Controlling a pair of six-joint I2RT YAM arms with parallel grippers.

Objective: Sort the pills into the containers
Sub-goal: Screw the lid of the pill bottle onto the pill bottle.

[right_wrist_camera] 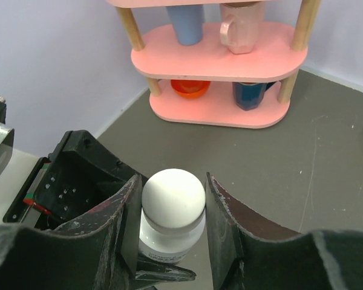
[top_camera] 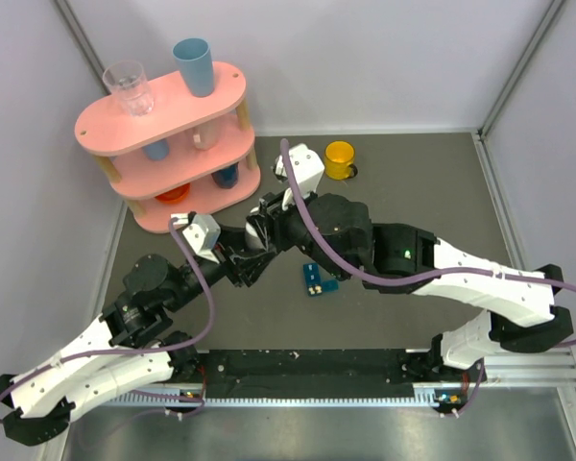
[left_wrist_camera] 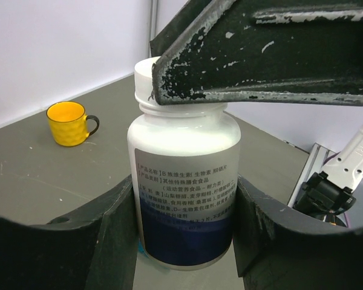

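Left tool clamps the white bottle, right tool pinches its cap: twist squarely, hold it upright.

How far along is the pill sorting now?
Done: a few pills show in the open pill box. In hand: the left gripper holds the bottle, and the right gripper clamps its cap, still on. Left: uncap, then fill the pill box.
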